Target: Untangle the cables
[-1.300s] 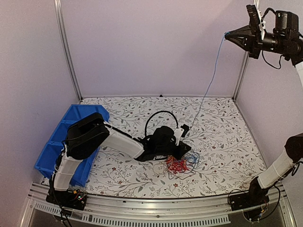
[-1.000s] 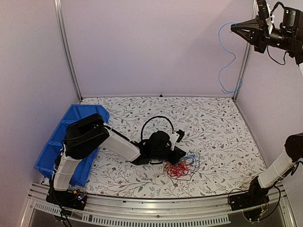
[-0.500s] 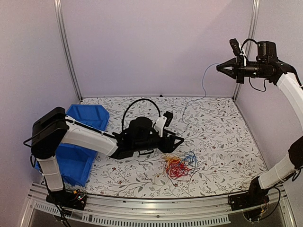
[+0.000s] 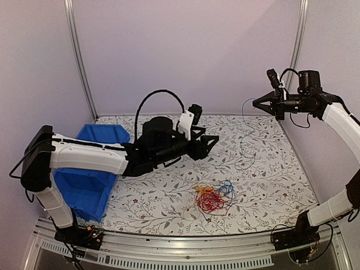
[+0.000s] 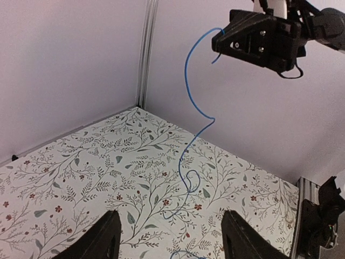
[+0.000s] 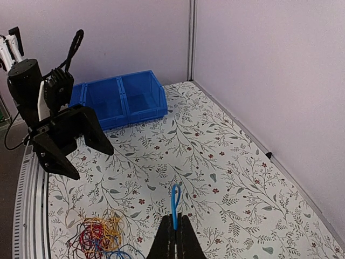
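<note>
Right tool (image 6: 173, 220) pinches blue cable (image 5: 186, 62), left tool (image 5: 172, 237) gapes, blue bin (image 4: 90, 185) sits left.

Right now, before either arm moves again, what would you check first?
1. right gripper grip on the blue cable: ok, shut on its upper end.
2. left gripper empty: ok, jaws open, nothing between them.
3. Left gripper away from the hanging blue cable: ok, apart in the top view.
4. Blue cable free of the clump: cannot tell; its lower end trails on the table, too thin to follow.
5. Clump untangled: not ok; red, yellow and blue strands lie knotted together.
</note>
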`<state>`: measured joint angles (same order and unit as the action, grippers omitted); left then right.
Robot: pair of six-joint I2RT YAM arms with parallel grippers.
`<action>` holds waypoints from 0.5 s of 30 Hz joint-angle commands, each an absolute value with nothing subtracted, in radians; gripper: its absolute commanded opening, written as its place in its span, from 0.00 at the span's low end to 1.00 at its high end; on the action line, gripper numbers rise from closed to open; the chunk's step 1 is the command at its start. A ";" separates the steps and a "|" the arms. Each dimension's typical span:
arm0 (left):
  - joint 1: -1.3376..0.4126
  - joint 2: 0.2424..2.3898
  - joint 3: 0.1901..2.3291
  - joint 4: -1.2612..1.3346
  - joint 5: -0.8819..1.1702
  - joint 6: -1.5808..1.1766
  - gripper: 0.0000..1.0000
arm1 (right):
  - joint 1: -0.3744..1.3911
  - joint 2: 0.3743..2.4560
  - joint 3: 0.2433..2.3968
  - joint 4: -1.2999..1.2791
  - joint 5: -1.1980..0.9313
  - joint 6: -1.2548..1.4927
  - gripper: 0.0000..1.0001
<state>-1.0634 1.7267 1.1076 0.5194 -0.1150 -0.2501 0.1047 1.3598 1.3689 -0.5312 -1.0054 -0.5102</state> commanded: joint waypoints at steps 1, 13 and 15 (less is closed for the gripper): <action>-1.069 1.785 1.221 0.446 -0.079 -0.152 0.65 | 0.120 1.314 1.331 -0.494 -1.032 -0.488 0.00; -1.086 2.033 1.525 0.286 0.072 -0.103 0.61 | 0.149 1.283 1.331 -0.539 -1.051 -0.491 0.00; -1.085 2.064 1.555 0.250 0.070 -0.098 0.60 | 0.154 1.279 1.339 -0.545 -1.053 -0.491 0.00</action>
<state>-1.0801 2.0113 1.4868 0.3576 0.0517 -0.1337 0.1402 1.3033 1.3209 -0.5240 -1.0298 -0.4931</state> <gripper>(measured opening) 0.612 0.020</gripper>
